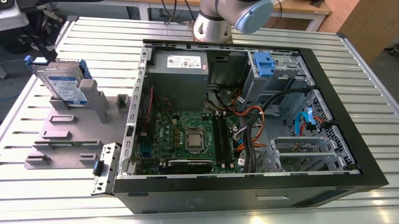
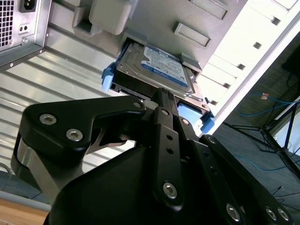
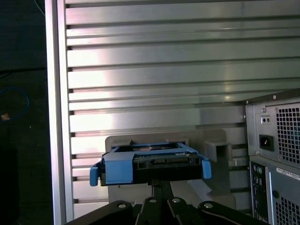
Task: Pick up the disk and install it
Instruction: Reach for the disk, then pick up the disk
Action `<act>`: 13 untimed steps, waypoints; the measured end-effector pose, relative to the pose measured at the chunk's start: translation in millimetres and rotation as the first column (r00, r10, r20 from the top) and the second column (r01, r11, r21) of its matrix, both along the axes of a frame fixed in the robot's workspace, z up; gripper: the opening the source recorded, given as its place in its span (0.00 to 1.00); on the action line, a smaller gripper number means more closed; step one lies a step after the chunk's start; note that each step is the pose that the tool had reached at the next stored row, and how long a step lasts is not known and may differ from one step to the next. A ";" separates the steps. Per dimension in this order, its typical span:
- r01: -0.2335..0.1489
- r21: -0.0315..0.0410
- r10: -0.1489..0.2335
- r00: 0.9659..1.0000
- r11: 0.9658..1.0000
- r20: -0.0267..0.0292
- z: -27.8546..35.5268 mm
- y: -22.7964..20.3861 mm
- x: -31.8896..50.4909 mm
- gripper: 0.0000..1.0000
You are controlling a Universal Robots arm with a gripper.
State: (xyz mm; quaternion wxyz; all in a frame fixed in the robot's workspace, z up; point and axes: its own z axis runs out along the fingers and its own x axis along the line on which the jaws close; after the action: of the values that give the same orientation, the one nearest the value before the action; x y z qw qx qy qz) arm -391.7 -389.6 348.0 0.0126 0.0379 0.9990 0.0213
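The disk (image 1: 65, 86), a silver-grey drive with a white-and-blue label in a blue carrier, stands tilted in the grey slotted stand (image 1: 68, 135) at the exterior view's left. My gripper (image 1: 45, 50) hangs just behind its upper end. In both wrist views the disk (image 2: 159, 68) (image 3: 150, 164) sits in the stand directly ahead. The gripper (image 2: 162, 96) (image 3: 162, 183) is shut, its narrow tips together at the middle of the disk's near end. Whether they touch it I cannot tell.
An open computer case (image 1: 324, 70) lies to the exterior view's right of the stand, with motherboard, power supply and cables inside. A blue plastic bracket (image 1: 264, 63) sits at its far drive bay. The ribbed metal table (image 1: 206, 205) ends close beyond the stand.
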 end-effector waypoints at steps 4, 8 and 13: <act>0.000 0.000 0.000 1.000 1.000 0.000 -1.8 0.0 -0.1 0.11; 0.000 0.000 0.000 1.000 1.000 0.000 -2.4 0.0 -0.2 0.11; 0.000 0.000 0.000 1.000 1.000 0.000 -2.4 0.0 -0.1 0.11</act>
State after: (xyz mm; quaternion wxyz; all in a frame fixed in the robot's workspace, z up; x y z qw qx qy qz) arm -391.9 -389.6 345.5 0.0125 0.0379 0.9990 0.0212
